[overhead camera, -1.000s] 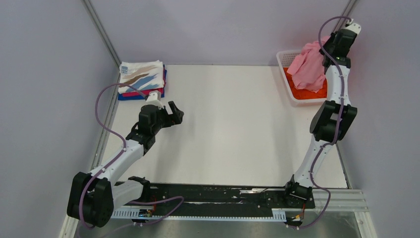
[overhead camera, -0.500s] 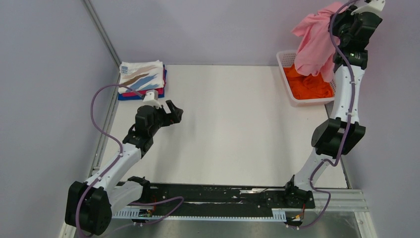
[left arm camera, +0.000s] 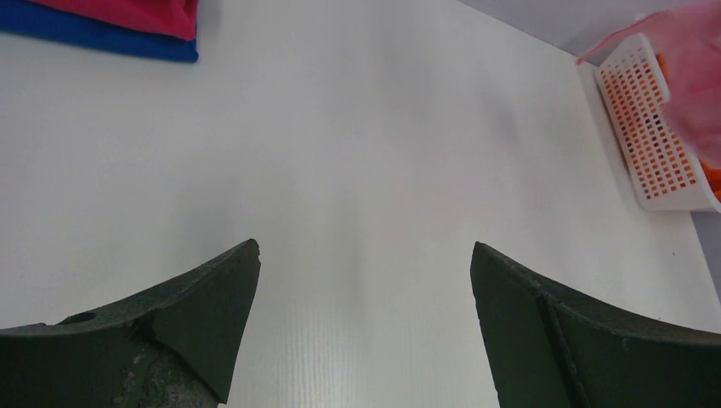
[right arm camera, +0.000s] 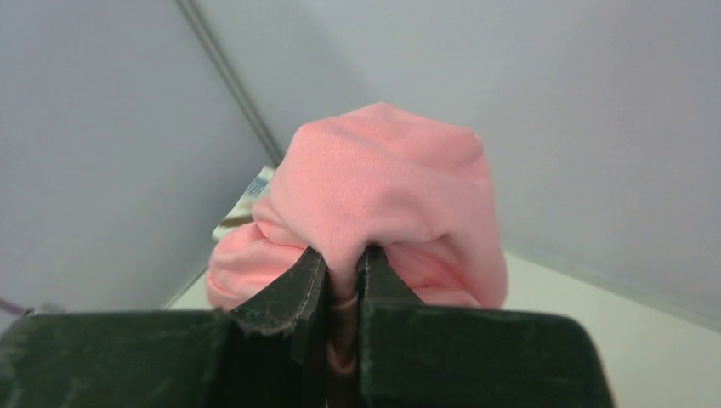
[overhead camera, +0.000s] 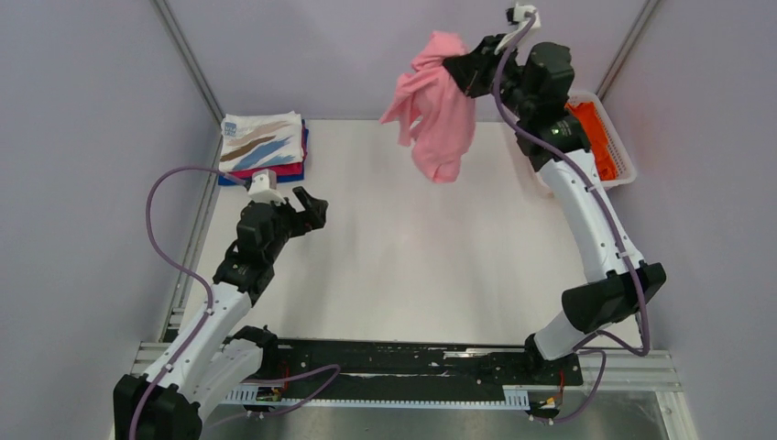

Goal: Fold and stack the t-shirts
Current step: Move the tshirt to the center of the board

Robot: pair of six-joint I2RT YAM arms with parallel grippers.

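White table (overhead camera: 412, 266). The light pink t-shirt (overhead camera: 435, 115) hung bunched in the air above its far side, pinched by one small fold in the right gripper (overhead camera: 463, 70). So narrow a hold could slip and drop it crumpled. The folded stack (overhead camera: 264, 145) lay far left. The left gripper (overhead camera: 310, 209) hovered with jaws apart.

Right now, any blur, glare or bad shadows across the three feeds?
Top external: even, diffuse light, only faint shadows on the table; the hanging pink t-shirt reads clearly. Left wrist: a pale sheen runs down the table's middle, and the t-shirt at the right edge is smeared. Right wrist: the right hand is dark and low in detail; the walls behind look soft.
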